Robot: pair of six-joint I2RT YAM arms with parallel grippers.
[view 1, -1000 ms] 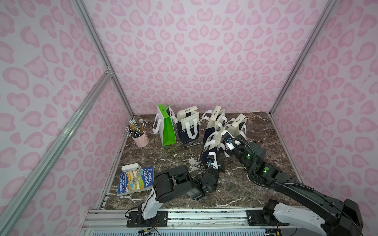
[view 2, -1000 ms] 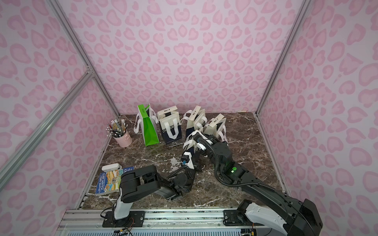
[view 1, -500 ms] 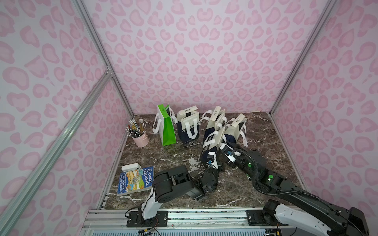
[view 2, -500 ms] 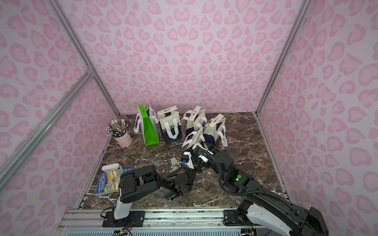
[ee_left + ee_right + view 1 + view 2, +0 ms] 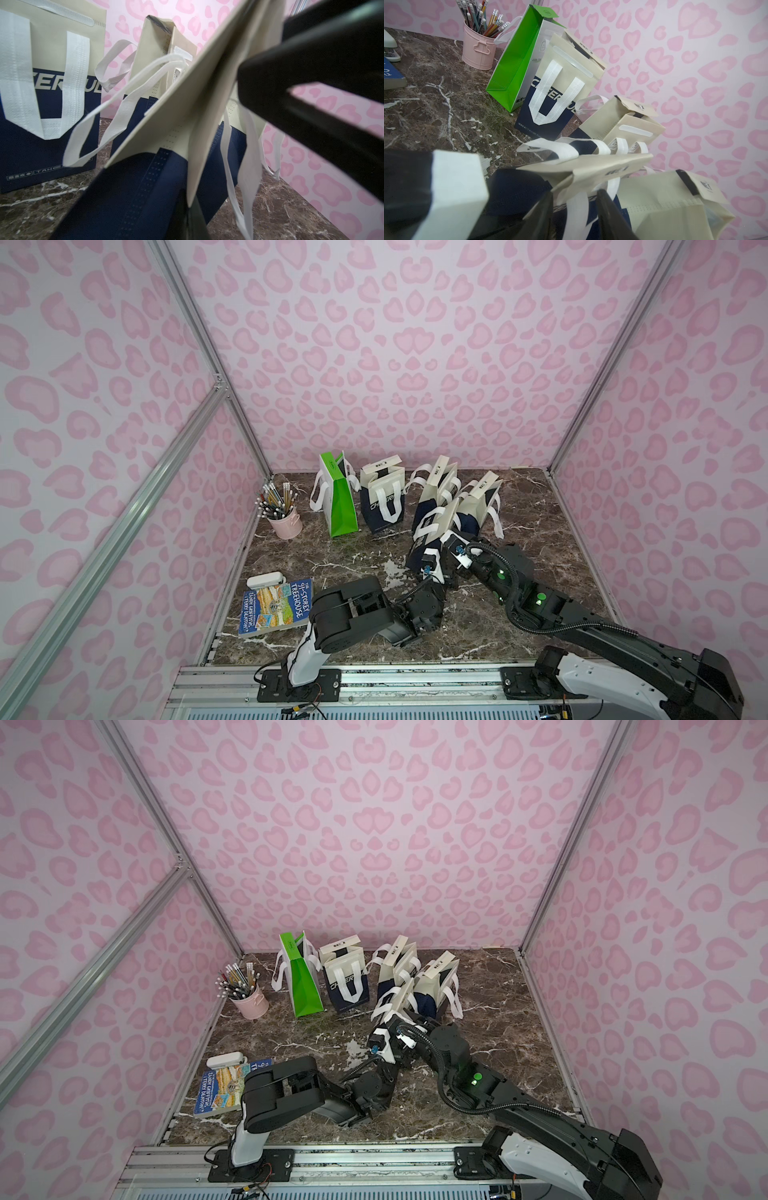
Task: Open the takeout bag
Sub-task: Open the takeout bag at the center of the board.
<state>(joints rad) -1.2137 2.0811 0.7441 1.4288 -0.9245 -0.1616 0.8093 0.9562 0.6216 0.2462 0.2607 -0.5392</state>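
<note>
Pink leopard-spot walls [image 5: 415, 364] on three sides of a brown marble surface [image 5: 332, 560], seen in both top views. Tilted off upright near the middle of the surface: navy-and-cream takeout bag [image 5: 436, 522], white handles drooping, top flap folded over. Clamped tight on an edge partway up the bag, from the front: left hand [image 5: 432, 574], with a cream fold running straight down to its dark finger in the left wrist view. Reaching in from the right at the bag's upper part: right hand [image 5: 575, 199], part-way open, dark fingers [image 5: 546, 214] set either side of a white handle strap [image 5: 577, 209], gaps showing on both sides, nothing gripped. Just behind, contact not clear, two more navy-and-cream bags [image 5: 478, 502]; farther left, a fourth navy-and-cream bag [image 5: 382, 506] standing upright and a green bag [image 5: 340, 506], side by side. Near the left wall, a pink cup of pencils [image 5: 284, 522]; at the front left corner, a paperback [image 5: 276, 608] lying flat just in front of a small white object [image 5: 264, 580].
</note>
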